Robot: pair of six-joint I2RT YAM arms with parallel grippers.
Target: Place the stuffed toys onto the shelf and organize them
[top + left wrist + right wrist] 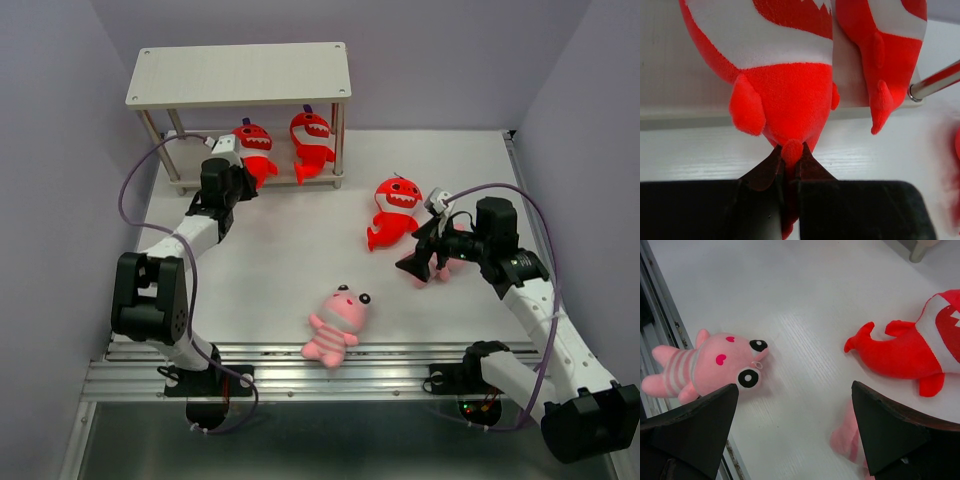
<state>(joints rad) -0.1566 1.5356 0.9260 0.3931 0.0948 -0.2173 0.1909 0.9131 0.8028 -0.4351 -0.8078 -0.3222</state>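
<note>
The shelf stands at the back left. Two red sharks sit on its lower board. My left gripper is shut on the tail of the left shark. The left wrist view shows the fingers pinching that tail below the shark's body, with the other shark beside it. A third red shark lies on the table. My right gripper is open over a pink toy, mostly hidden beneath one finger. Another pink toy lies near the front edge.
A metal shelf leg stands just right of the two shelved sharks. A metal rail runs along the table's front edge, close to the front pink toy. Purple walls close in on both sides and the back.
</note>
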